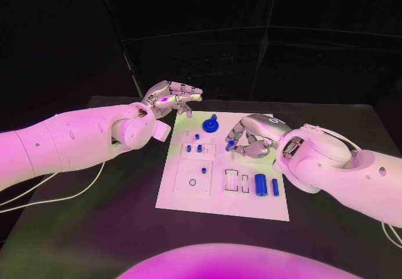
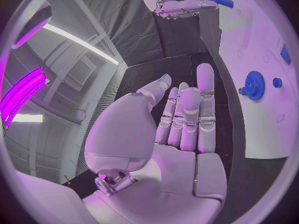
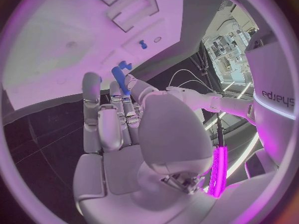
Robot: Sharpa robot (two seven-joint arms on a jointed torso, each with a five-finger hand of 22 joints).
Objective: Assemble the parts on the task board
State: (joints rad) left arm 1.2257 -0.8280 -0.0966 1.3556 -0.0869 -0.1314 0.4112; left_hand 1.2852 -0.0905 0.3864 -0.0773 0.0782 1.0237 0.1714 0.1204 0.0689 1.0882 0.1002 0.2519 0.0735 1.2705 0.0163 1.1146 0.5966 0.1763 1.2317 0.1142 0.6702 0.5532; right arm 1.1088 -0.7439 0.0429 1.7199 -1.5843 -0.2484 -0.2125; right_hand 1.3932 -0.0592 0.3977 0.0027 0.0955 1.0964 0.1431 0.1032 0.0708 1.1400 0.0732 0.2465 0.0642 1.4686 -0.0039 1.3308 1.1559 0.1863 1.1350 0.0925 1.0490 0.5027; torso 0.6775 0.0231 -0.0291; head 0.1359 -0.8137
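Over the task board point(image 1: 184, 195), right robot hand point(image 1: 248, 141) pinches a blue peg point(image 1: 229, 145).

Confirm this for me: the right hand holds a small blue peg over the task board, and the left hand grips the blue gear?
Not quite. The right hand does hold a small blue peg over the task board, but the left hand holds nothing. The left wrist view shows its fingers straight and the blue gear lying apart on the board.
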